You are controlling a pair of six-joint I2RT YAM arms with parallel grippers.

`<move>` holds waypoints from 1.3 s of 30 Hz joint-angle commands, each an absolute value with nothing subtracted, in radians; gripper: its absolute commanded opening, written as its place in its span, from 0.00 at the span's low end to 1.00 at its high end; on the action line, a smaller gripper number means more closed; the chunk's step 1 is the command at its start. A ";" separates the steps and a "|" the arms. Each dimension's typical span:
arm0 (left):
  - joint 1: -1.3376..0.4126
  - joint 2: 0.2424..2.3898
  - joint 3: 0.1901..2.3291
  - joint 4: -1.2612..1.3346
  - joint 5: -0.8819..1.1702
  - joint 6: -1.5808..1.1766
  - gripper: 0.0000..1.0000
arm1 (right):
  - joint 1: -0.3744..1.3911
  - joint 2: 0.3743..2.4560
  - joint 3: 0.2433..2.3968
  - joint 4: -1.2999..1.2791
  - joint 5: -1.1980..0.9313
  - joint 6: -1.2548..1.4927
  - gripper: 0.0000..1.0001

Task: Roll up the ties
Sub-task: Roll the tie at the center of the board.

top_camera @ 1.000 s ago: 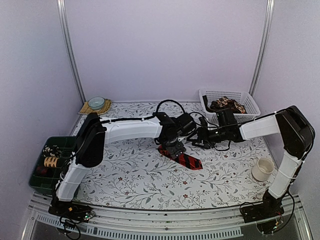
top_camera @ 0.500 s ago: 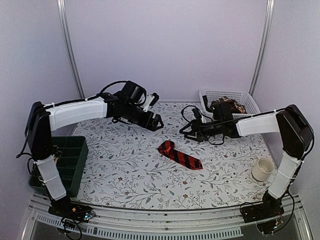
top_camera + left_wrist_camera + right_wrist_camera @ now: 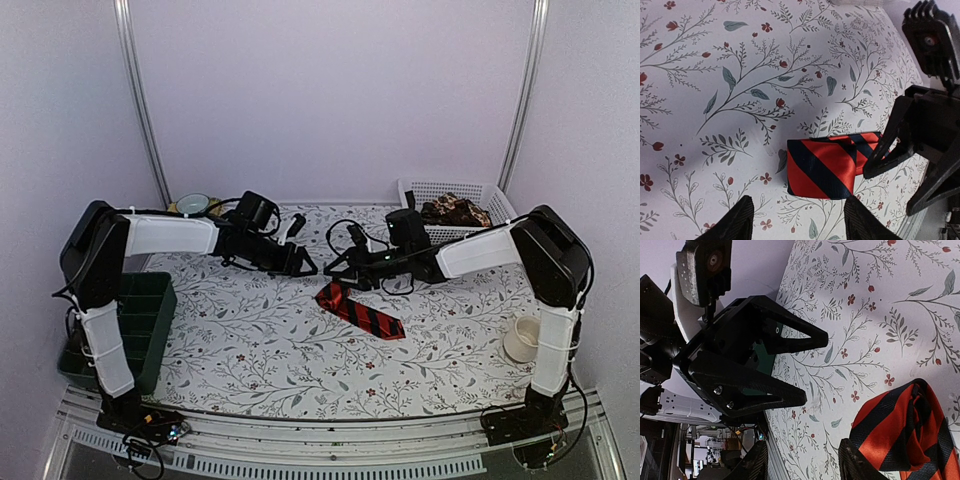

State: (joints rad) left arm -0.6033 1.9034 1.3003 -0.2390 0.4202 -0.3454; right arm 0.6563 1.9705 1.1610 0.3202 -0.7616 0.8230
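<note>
Red necktie with black diagonal stripes [image 3: 820, 167] lies folded mid-table on floral tablecloth [image 3: 250, 350]. My left gripper [image 3: 799, 205] and right gripper [image 3: 804, 442] both gape empty, nose to nose. Risk: fingers clash, fold springs open.

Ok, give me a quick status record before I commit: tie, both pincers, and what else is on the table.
tie: red necktie with black diagonal stripes, lying on the floral tablecloth, one end folded over, not rolled
left pincer: open, empty, just off the tie's folded end
right pincer: open, empty, at the folded end; contact unclear
basket: white mesh basket, far right, brown-patterned fabric inside
other: green compartment bin at left; white cup at right
</note>
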 commanded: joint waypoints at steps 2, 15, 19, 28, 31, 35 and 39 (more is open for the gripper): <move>-0.586 1.952 1.288 -0.156 0.485 -0.363 0.60 | 0.666 2.079 1.193 0.387 -0.784 0.870 0.47; -0.550 1.993 1.232 -0.074 0.542 -0.395 0.75 | 0.672 2.123 1.150 0.358 -0.781 0.861 0.46; -0.543 1.994 1.220 -0.045 0.573 -0.407 0.83 | 0.667 2.116 1.094 0.379 -0.780 0.858 0.46; -0.540 2.034 1.199 0.081 0.698 -0.461 1.00 | 0.638 2.110 1.044 0.364 -0.776 0.824 0.46; -0.547 2.061 1.206 0.092 0.717 -0.465 1.00 | 0.629 2.117 1.030 0.374 -0.780 0.821 0.46; -0.563 2.090 1.209 0.097 0.729 -0.458 1.00 | 0.621 2.121 1.015 0.382 -0.784 0.821 0.46; -0.577 2.117 1.206 0.121 0.746 -0.462 1.00 | 0.620 2.124 1.004 0.382 -0.786 0.814 0.46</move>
